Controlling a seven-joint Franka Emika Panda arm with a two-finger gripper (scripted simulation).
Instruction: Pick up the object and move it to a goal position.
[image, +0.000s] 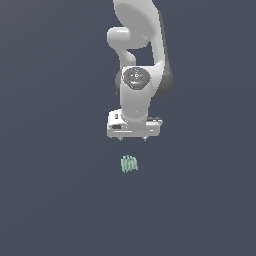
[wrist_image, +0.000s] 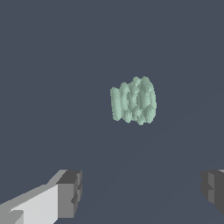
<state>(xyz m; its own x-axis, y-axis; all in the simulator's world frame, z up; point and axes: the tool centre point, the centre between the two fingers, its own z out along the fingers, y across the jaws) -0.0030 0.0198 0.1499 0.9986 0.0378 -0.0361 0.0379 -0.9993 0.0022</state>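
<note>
The object is a tiny pale mint-green ribbed block lying on the dark grey floor, just below the arm in the exterior view. My white gripper hangs above and behind it, clearly apart from it, with only short finger stubs showing under the hand. In the wrist view the object lies ahead of the fingers, roughly centred. The two fingertips stand far apart with nothing between them, so the gripper is open.
A flat, uniform dark grey floor fills both views. The white arm rises behind the gripper toward the top of the exterior view. No other object, container or edge shows.
</note>
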